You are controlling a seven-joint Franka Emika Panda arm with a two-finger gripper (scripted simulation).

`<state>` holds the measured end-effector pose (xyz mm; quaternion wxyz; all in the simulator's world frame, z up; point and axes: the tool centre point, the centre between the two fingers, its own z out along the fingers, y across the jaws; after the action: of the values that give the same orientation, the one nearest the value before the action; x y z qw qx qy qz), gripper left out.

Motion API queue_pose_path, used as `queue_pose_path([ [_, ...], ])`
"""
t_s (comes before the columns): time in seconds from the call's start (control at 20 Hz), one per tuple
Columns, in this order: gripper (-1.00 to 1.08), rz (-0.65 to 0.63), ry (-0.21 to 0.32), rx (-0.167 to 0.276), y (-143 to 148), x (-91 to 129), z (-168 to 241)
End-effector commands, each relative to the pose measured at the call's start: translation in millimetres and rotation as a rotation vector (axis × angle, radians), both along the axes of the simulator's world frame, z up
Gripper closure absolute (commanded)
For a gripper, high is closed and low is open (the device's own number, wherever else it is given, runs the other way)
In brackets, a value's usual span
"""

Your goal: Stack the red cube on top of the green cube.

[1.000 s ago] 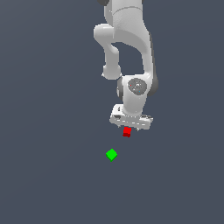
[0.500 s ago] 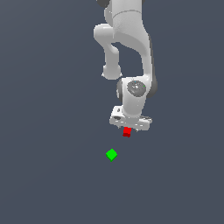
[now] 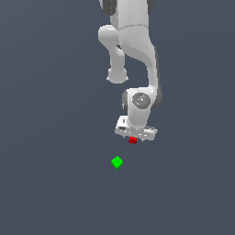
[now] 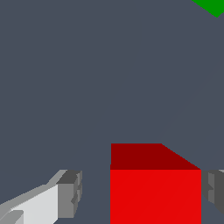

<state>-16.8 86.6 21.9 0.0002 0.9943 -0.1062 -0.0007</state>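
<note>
Now: gripper (image 3: 133, 139) lower than a second ago, spread fingers (image 4: 70, 194) flanking red cube (image 4: 155, 192), not yet clamped. Green cube (image 3: 117, 162) apart, unmoved. Grasp imminent.

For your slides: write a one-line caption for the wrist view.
Red cube sits between the open gripper's fingers; green cube at frame edge.

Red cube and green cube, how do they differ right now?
The red cube sits between the gripper fingers, tucked right under the hand; the green cube lies alone in the open, apart from the arm. In the exterior view the red cube is mostly hidden by the gripper, while the green cube shows whole. One is red, the other green. Both are small plain cubes of similar size.
</note>
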Motion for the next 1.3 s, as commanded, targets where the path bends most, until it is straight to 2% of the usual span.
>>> queue_pose_path([
  [0.0,-0.92,0.0,-0.001,0.0,0,1,-2],
  [0.05,1.08,0.0,-0.001,0.0,0,1,-2],
  [0.75,1.08,0.001,-0.001,0.001,1,1,3],
  [1.25,1.08,0.001,-0.001,0.0,0,-1,58],
])
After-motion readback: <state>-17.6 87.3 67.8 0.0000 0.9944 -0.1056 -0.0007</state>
